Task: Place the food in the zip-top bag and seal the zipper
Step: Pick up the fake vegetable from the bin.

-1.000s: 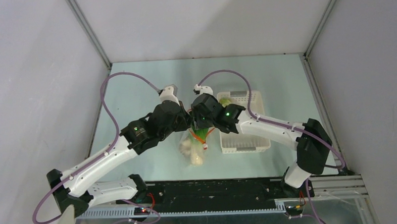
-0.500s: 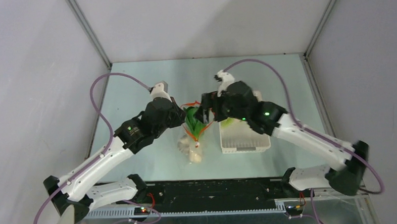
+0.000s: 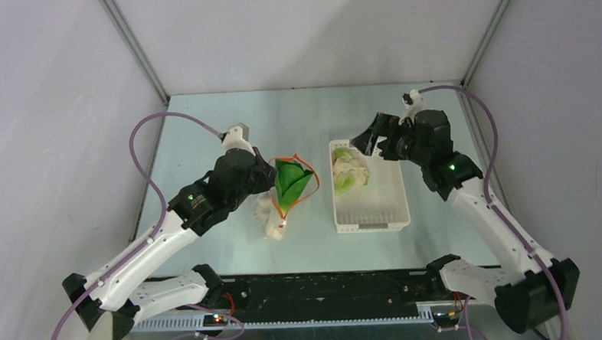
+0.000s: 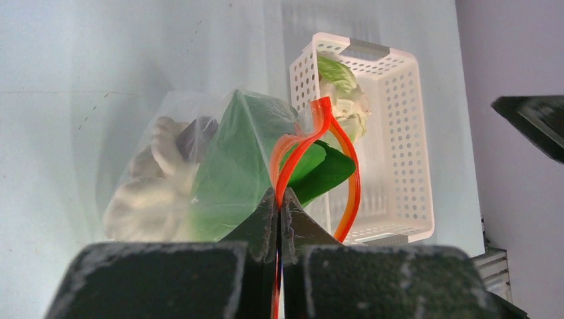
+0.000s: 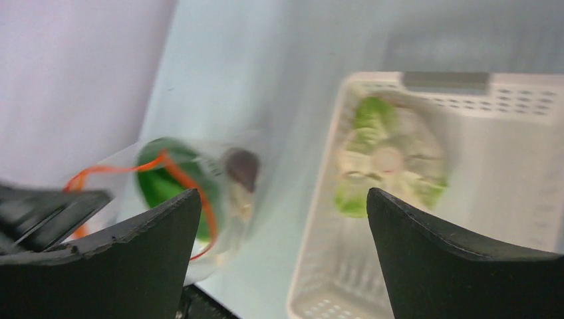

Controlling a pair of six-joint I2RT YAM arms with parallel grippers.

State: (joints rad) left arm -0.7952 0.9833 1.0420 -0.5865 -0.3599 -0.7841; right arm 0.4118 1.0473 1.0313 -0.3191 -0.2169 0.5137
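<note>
zip-top bag (image 3: 271, 215) lies mid table (image 3: 204, 128), mouth open | zipper (image 3: 311, 181) makes an orange loop | left gripper (image 3: 270, 177) pinches the loop's left side | green bok choy (image 3: 289, 180) sticks out | white basket (image 3: 376, 213) just right of it, 1 pale lump (image 3: 349, 172) inside | right gripper (image 3: 367, 139) hangs over the basket's far end

You can't follow the zipper (image 4: 322, 113) past the left gripper (image 4: 278, 206): it slips between the pressed fingers (image 4: 259, 224) and off the bottom edge. Right of the zip-top bag (image 3: 273, 209), the basket (image 5: 505, 103) and the lump (image 5: 389, 156) inside it are motion-smeared. The bag's pale contents blur together behind the plastic.
</note>
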